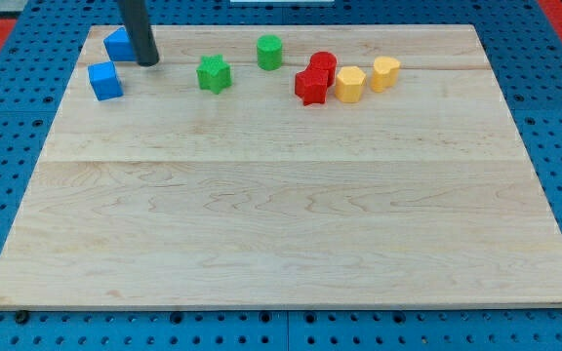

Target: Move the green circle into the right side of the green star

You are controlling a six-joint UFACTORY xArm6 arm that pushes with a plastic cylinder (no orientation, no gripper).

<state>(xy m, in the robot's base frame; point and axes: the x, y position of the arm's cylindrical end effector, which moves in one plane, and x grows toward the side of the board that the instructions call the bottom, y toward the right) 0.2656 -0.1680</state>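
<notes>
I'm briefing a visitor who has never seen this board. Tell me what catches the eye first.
A row of bright blocks lines the board's top edge: two blue blocks at the view's left, the green star and green circle in the middle, red and yellow blocks clustered to the right. My tip rests beside the upper blue block.

green circle upper-right of green star
</notes>
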